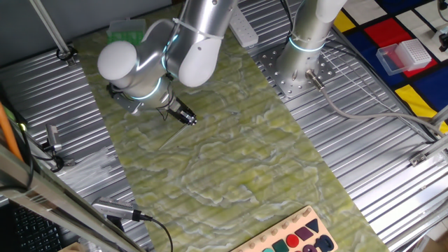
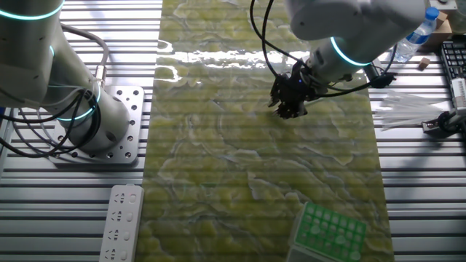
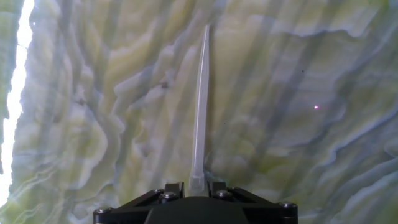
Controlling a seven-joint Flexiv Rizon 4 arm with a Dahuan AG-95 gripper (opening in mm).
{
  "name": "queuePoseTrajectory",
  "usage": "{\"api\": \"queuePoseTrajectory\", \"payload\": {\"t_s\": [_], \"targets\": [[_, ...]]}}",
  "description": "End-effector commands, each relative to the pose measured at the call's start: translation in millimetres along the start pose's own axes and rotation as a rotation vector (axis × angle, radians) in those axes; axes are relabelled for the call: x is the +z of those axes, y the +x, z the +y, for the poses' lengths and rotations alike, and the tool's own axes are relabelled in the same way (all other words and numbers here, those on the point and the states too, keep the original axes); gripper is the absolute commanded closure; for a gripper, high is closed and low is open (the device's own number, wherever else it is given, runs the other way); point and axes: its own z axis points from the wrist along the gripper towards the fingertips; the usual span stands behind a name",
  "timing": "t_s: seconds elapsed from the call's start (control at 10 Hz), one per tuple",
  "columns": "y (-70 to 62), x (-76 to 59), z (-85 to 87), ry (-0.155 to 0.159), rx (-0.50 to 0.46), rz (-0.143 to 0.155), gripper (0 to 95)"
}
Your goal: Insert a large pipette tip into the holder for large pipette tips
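Note:
In the hand view my gripper (image 3: 196, 185) is shut on the wide end of the large pipette tip (image 3: 199, 106). The tip is a slender, nearly clear tube that points straight out from the jaws over the green marbled mat (image 3: 298, 93). In one fixed view the gripper (image 1: 183, 114) hangs low over the left part of the mat. In the other fixed view the gripper (image 2: 291, 109) is over the mat's far right part. The holder for large pipette tips (image 2: 331, 231), with its bright green top, stands at the mat's near right corner, well away from the gripper. It also shows behind my arm (image 1: 126, 29).
A second arm's base (image 1: 301, 66) is bolted beside the mat. A white power strip (image 2: 120, 222) lies on the ribbed metal table. A clear box with a white grid top (image 1: 406, 54) sits far right. A wooden shape board (image 1: 294, 238) lies at the mat's near end. A bag of spare tips (image 2: 408, 109) lies right of the mat.

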Motion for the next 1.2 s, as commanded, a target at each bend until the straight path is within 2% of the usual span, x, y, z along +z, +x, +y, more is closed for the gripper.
{"api": "queuePoseTrajectory", "payload": {"t_s": [0.1,1.0,1.1,1.2], "targets": [[-0.4,1.9,-0.1,0.001,-0.001,-0.003,76.0],[-2.8,6.4,-0.6,0.014,0.004,-0.033,76.0],[-2.9,6.6,-0.6,0.014,0.003,-0.035,95.0],[-3.1,7.0,-0.7,0.015,0.003,-0.036,95.0]]}}
